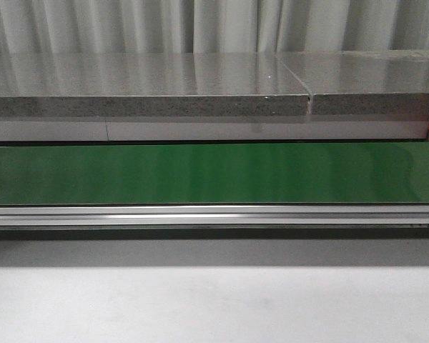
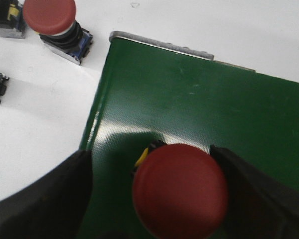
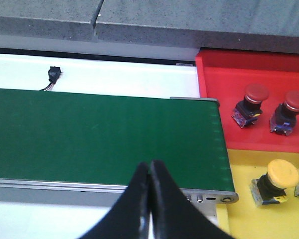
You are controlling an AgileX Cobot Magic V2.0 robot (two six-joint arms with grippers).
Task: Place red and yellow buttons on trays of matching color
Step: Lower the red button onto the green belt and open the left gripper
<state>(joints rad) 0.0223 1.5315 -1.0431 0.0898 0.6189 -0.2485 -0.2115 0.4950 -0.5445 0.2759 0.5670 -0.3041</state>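
A green conveyor belt spans the bench, bare in the front view. At one end, a red button stands between the open fingers of the left gripper, on the belt's corner; more buttons lie on the white table beside it. The right gripper is pressed closed, empty, above the far end near the red tray and yellow tray, both already stocked. Step judged: loading the belt. Next, the left gripper should move off to fetch another button.
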